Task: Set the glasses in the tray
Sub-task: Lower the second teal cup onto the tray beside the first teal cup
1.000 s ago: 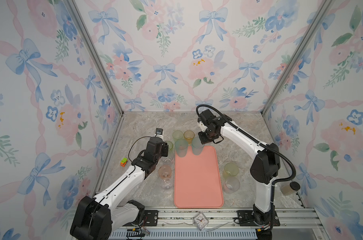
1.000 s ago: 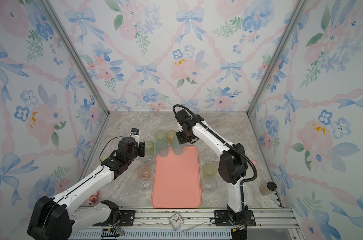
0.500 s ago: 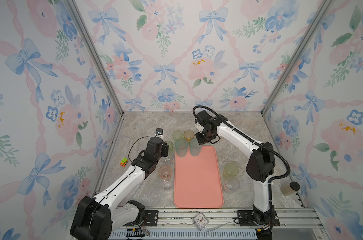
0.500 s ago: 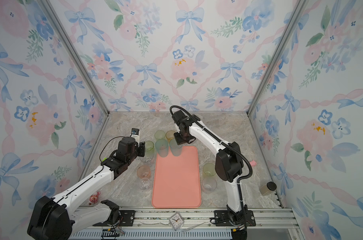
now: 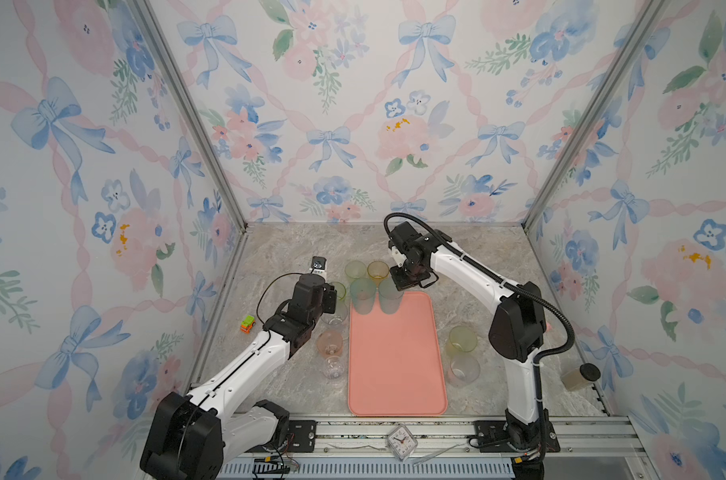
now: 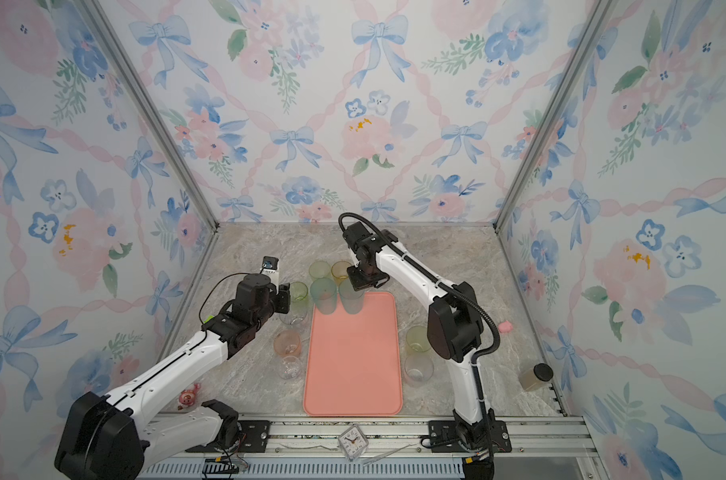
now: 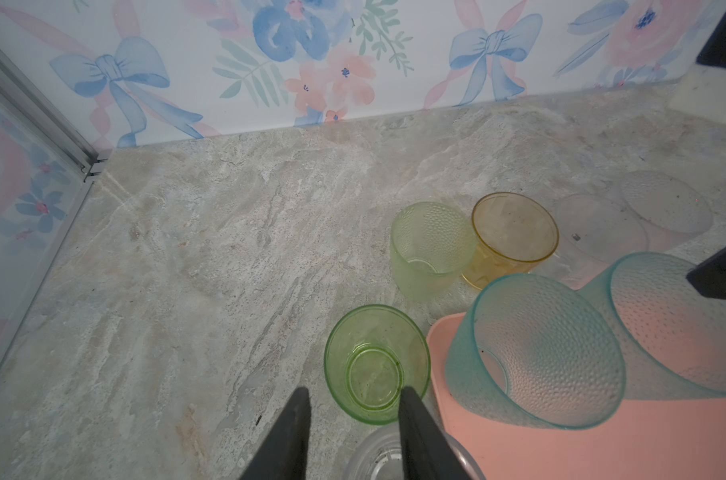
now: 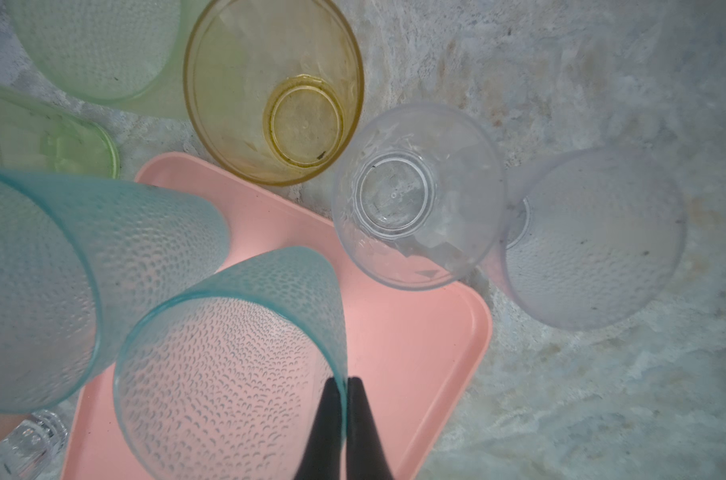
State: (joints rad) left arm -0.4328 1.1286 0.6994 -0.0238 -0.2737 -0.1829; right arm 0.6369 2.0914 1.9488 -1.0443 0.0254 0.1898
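Note:
The salmon-pink tray (image 5: 394, 365) (image 6: 353, 365) lies in the middle of the table. Two tall teal glasses stand at its far end. My right gripper (image 8: 345, 384) (image 5: 396, 286) is shut on the rim of the right-hand teal glass (image 8: 228, 365) (image 5: 390, 297), beside the other teal glass (image 5: 362, 295). My left gripper (image 7: 353, 395) (image 5: 335, 309) hangs open left of the tray, holding nothing, over a clear glass (image 7: 378, 461) and next to a short green glass (image 7: 376, 365). Behind the tray stand a yellow-green glass (image 5: 355, 270) and an amber glass (image 8: 274, 91).
A pinkish-orange glass (image 5: 330, 343) and a clear one (image 5: 333, 368) stand left of the tray, with two more (image 5: 462, 338) on its right. Two clear glasses (image 8: 415, 216) stand off its far right corner. A toy car (image 5: 247, 323), a clock (image 5: 402, 441) and a lidded jar (image 5: 579, 376) lie around.
My right gripper has shifted a little left and down with the teal glass. The left arm has not moved.

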